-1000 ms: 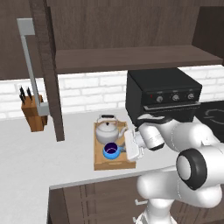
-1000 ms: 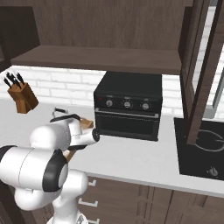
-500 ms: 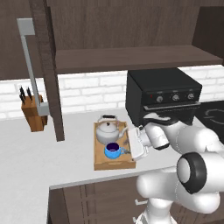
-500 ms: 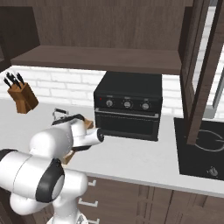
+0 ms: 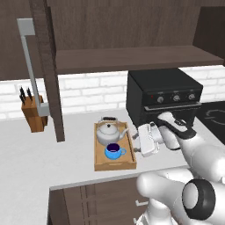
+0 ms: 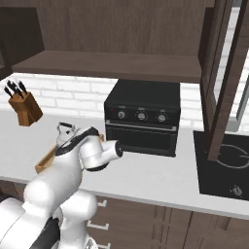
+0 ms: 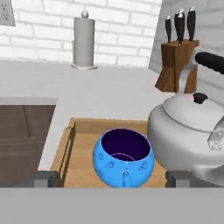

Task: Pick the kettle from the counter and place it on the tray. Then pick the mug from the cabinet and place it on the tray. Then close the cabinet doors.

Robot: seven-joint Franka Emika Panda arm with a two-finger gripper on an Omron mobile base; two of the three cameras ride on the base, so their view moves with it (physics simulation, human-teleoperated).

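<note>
Blue mug [image 5: 114,151] and kettle [image 5: 108,132] sit side by side on the tray [image 5: 102,165]. My jaws stand apart, empty, just beside the tray. Cabinet door [image 5: 49,74] open.

The kettle [image 7: 188,124] presents as smooth silver-grey metal with a soft sheen, fitted with a matt black handle and lid knob, while the mug [image 7: 123,157] has a glossy bright blue, faintly dimpled outer surface and a dark interior. The tray [image 5: 102,163] and the knife block [image 7: 175,65] both read as wood, the tray light brown with a matt finish, the block a warmer brown holding black-handled knives. The counter [image 5: 39,158] is a flat matt light grey, the cabinet doors [image 5: 50,70] are dark brown wood with a grey metal bar handle [image 5: 31,66], the oven [image 6: 142,116] is matt black, and the wall behind is white brick.
</note>
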